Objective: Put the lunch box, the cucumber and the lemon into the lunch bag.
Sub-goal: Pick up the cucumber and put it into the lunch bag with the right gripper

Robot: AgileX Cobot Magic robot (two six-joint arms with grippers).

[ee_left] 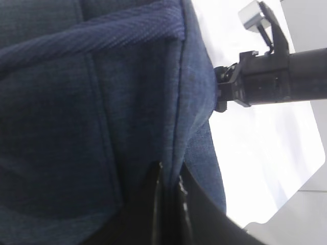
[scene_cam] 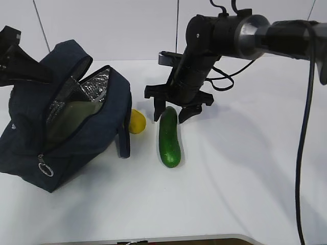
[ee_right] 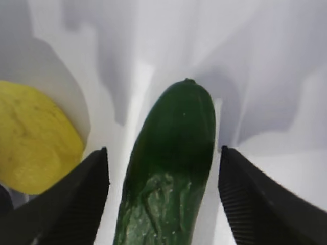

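The navy lunch bag (scene_cam: 76,138) lies on its side at the left, its mouth open and showing silver lining. A pale green lid inside looks like the lunch box (scene_cam: 71,120). My left gripper (scene_cam: 46,76) is shut on the bag's upper flap; in the left wrist view the gripper (ee_left: 168,186) pinches the lunch bag's (ee_left: 102,102) fabric edge. The lemon (scene_cam: 137,121) rests against the bag's right end. The cucumber (scene_cam: 169,137) lies just right of it. My right gripper (scene_cam: 172,111) stands open astride the cucumber's far end. The right wrist view shows the gripper (ee_right: 163,173), the cucumber (ee_right: 173,163) and the lemon (ee_right: 36,138); the fingers (ee_right: 76,204) are not touching the cucumber.
A looped handle (scene_cam: 124,138) of the bag hangs down beside the lemon. A silver ring pull (scene_cam: 45,168) sits at the bag's near corner. The white table (scene_cam: 245,168) spreads to the right and front. The right arm (ee_left: 286,76) reaches in from the right.
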